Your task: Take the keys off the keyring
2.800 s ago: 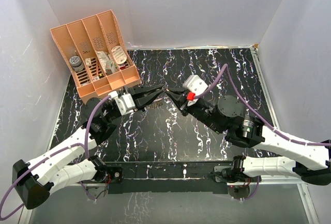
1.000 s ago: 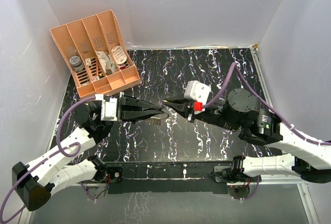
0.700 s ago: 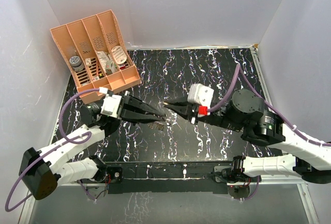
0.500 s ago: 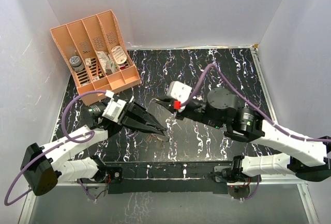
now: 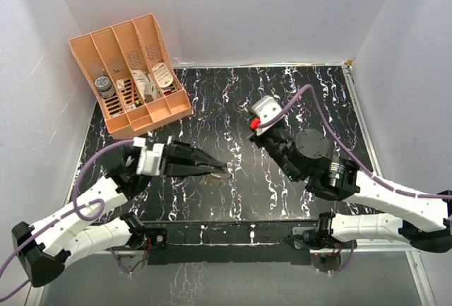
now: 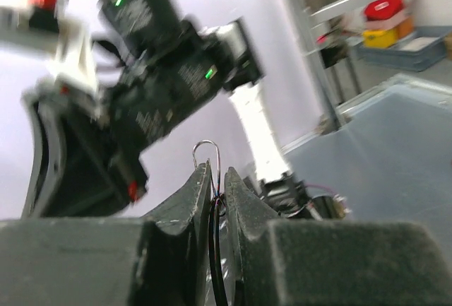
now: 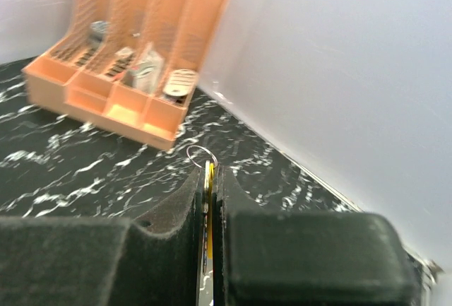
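Observation:
My left gripper (image 5: pixel 220 173) is high over the table's middle, pointing right. In the left wrist view it (image 6: pixel 217 179) is shut on a thin black thing seen edge-on, which looks like the black key (image 6: pixel 214 228). A narrow silvery wire loop (image 6: pixel 205 152) sticks out above the fingertips. My right gripper (image 5: pixel 248 113) is apart from it, further back and to the right. In the right wrist view it (image 7: pixel 209 175) is shut on the yellow key (image 7: pixel 208 179). A small round silvery ring (image 7: pixel 200 155) stands out past its fingertips. I cannot tell which loop is the keyring.
An orange divided organizer (image 5: pixel 131 73) holding small items stands at the back left, and shows ahead of the right gripper (image 7: pixel 127 80). White walls close the black marbled table (image 5: pixel 282 87) on three sides. A small brownish thing (image 5: pixel 214 178) shows just under the left fingertips.
The two grippers were tip to tip; now they are apart. The right gripper has drawn back and to the right. The left gripper stays high near the middle.

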